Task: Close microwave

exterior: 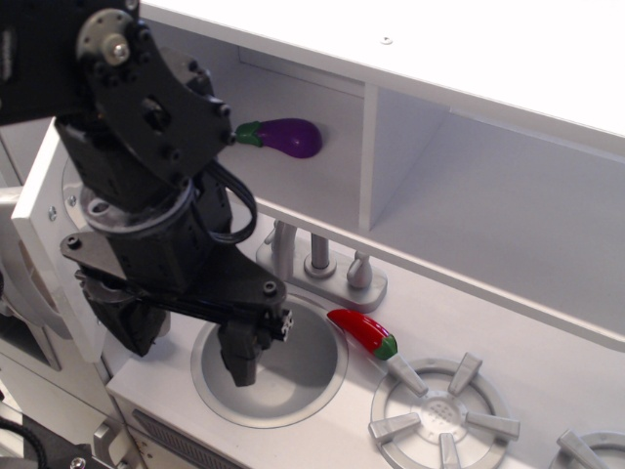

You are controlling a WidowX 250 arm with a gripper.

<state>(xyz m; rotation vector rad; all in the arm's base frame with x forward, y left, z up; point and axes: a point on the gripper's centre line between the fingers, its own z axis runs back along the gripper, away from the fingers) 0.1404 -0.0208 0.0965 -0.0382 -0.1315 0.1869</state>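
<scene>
Single view, looking down at a steep angle from above, close in on a toy kitchen counter (547,337), arm (146,195) filling the left side.

No words, labels, brands, numbers or signs can be read anywhere here, neither on the white toy kitchen (508,88) nor on the black robot arm (146,127).
</scene>
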